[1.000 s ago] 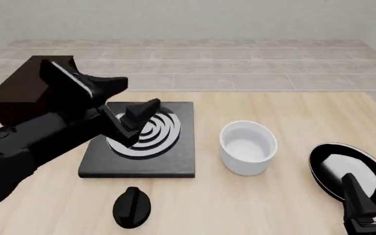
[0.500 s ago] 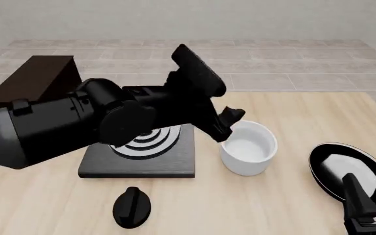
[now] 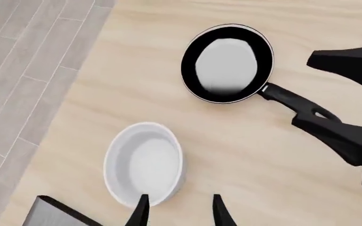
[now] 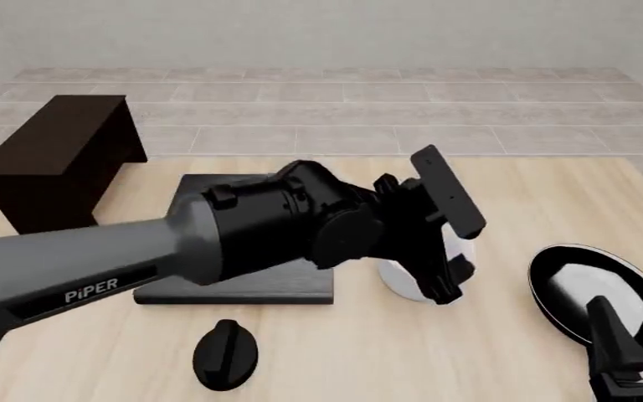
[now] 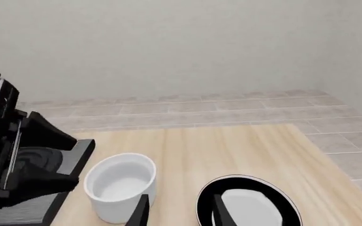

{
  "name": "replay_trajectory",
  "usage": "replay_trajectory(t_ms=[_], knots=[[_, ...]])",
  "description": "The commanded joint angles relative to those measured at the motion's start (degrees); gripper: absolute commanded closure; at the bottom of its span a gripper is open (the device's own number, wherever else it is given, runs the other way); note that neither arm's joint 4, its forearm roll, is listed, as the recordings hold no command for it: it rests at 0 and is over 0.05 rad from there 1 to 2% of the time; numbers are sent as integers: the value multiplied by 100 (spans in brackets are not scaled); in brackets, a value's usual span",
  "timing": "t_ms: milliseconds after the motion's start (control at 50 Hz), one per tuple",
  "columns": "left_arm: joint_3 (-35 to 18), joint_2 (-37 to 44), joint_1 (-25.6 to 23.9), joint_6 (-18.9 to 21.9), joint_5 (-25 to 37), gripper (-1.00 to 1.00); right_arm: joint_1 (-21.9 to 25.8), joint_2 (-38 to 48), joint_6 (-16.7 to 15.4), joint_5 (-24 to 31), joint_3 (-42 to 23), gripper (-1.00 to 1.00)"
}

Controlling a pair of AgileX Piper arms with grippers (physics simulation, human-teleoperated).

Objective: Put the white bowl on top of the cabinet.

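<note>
Left gripper (image 4: 450, 280) hangs open over the white bowl (image 3: 144, 163), empty, the bowl at the fingers' ten o'clock. Right gripper (image 5: 177, 209) open, empty; bowl at its ten o'clock.

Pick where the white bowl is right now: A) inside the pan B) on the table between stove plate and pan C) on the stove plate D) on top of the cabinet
B: the white bowl stands on the table, with the stove plate on one side and the pan on the other.
</note>
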Motion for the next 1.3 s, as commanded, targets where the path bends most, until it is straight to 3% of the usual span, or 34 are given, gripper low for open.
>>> replay_trajectory(t_ms=[20, 560, 840, 1300], knots=[[-365, 598, -47, 363, 280, -100, -16, -4, 16, 3, 0, -100], [-589, 1354, 214, 678, 188, -100, -19, -1, 1, 2, 0, -100], [-799, 1565, 438, 1047, 217, -100, -21, 23, 15, -6, 1, -100], [-912, 1944, 378, 1078, 304, -100, -24, 36, 26, -11, 2, -100]])
